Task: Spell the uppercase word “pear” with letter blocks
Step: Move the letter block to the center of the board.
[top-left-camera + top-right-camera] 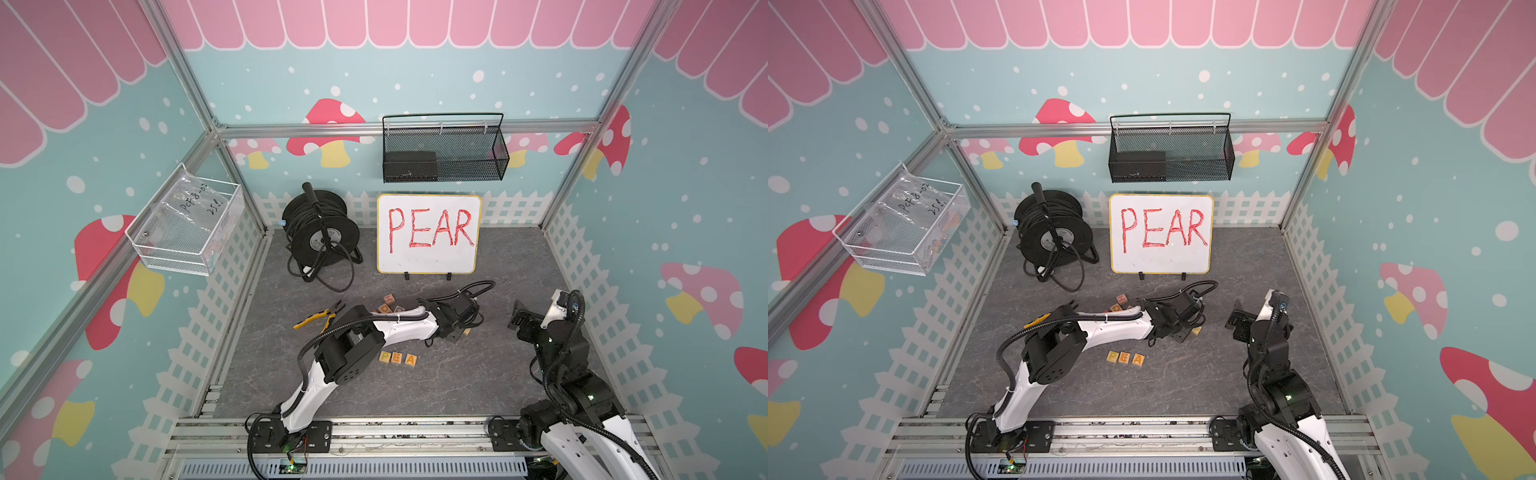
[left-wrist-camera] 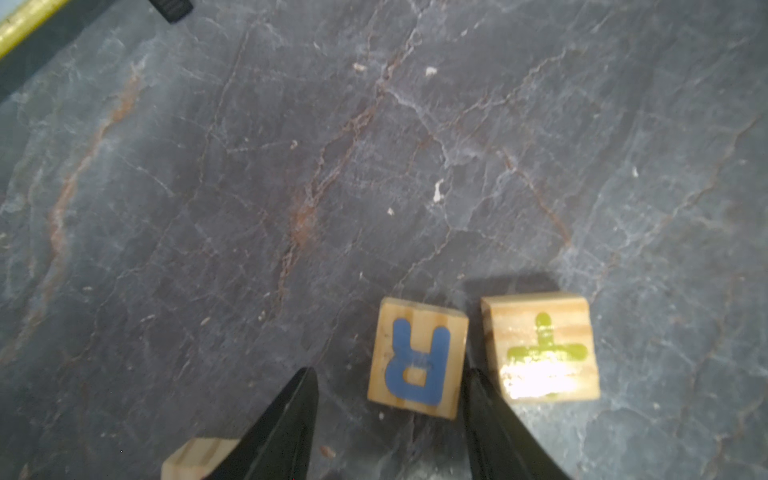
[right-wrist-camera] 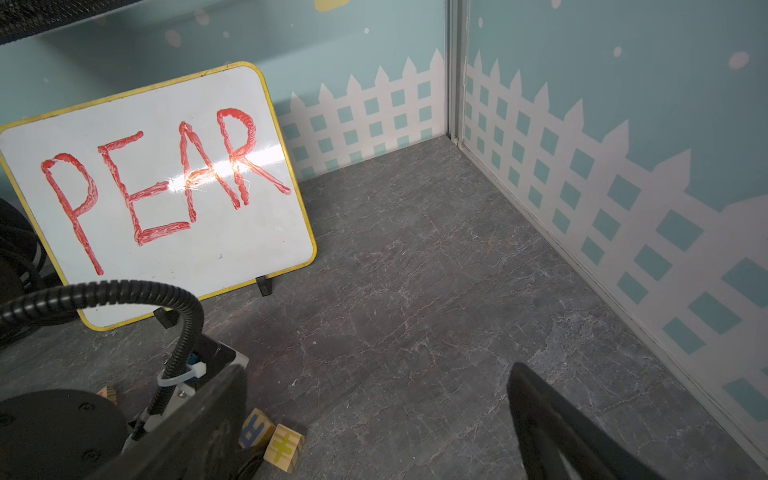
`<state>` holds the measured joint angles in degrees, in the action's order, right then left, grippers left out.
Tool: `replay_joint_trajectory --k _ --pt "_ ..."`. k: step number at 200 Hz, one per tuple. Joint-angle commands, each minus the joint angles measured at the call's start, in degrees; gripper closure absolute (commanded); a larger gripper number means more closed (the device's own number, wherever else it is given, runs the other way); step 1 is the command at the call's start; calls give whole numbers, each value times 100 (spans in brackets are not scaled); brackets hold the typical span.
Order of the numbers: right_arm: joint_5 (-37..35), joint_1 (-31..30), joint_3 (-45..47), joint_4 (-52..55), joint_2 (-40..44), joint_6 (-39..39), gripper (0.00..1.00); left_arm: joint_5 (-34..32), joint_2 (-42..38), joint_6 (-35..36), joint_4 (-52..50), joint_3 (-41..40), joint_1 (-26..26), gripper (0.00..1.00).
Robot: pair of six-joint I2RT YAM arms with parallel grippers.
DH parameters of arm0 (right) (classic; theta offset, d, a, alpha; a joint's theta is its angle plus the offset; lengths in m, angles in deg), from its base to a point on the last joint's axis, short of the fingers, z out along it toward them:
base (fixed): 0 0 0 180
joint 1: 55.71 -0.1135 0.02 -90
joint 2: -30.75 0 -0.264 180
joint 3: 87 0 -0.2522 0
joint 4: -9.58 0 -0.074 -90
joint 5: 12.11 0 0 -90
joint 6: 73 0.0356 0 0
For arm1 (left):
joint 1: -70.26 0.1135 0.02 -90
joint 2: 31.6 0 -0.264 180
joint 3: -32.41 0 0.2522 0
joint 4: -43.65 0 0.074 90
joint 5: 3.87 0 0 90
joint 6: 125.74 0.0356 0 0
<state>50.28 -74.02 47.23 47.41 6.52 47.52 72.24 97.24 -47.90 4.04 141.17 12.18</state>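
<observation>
I see my left fingers (image 2: 286, 424) spread, straddling the natural-wood cube with a blue R (image 2: 417, 357), low in the wrist frame on the grey marbled bench (image 2: 374, 166), with a green-plus wooden cube (image 2: 544, 347) just beside it. The P cube (image 1: 385, 357), E cube (image 1: 397, 357) and A cube (image 1: 411, 359) sit side by side below centre in both top views. My right fingers (image 3: 552, 424) are spread.
</observation>
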Motion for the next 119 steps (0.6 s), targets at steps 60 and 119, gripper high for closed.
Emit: replay_joint_trajectory --k 60,119 --pt "-117 11 -174 90 97 67 1 -575 134 301 -228 -1 208 41" --pt "-78 11 -176 19 -16 103 1 -537 -72 244 -138 -345 307 41"
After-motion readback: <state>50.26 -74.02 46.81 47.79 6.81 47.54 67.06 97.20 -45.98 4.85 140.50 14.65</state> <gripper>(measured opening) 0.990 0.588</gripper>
